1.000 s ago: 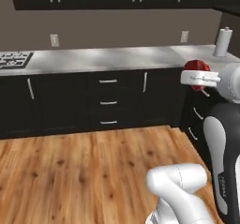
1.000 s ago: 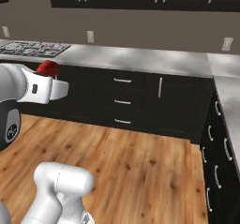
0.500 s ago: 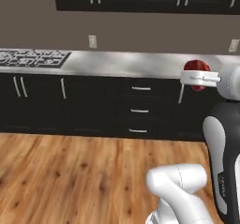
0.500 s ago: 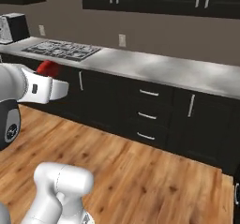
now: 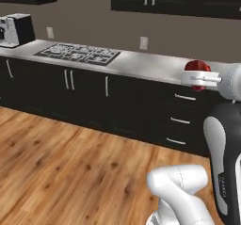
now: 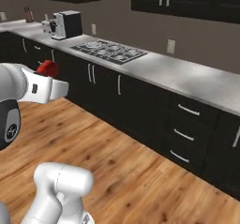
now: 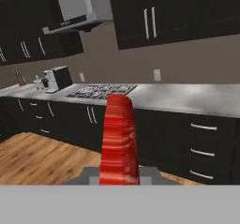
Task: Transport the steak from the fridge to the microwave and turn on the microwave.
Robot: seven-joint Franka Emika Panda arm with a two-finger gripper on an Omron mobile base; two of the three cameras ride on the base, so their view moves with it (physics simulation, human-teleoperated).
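Left base view: the gripper [image 5: 196, 73] sits at the right edge, held level above a wood floor [image 5: 61, 167], its jaws clamped on the steak [image 5: 197, 67], a red piece showing above and below the white hand. Beyond the gripper and to its left runs a grey counter [image 5: 150, 66] over black cabinets, with a gas cooktop [image 5: 77, 53] set into it and a coffee machine [image 5: 16, 29] at the far left end.

Right base view: the gripper [image 6: 47, 70] is at the left, the steak [image 6: 48, 68] gripped at its tip. The cooktop [image 6: 112, 50] lies well beyond it to the right, and the coffee machine [image 6: 65, 24] stands behind and above it.

Hand view: the steak [image 7: 119, 141] stands edge-on, rising straight up from between the closed jaws. The counter [image 7: 187, 99] stretches behind it, with a range hood [image 7: 77, 7] overhead to the left.
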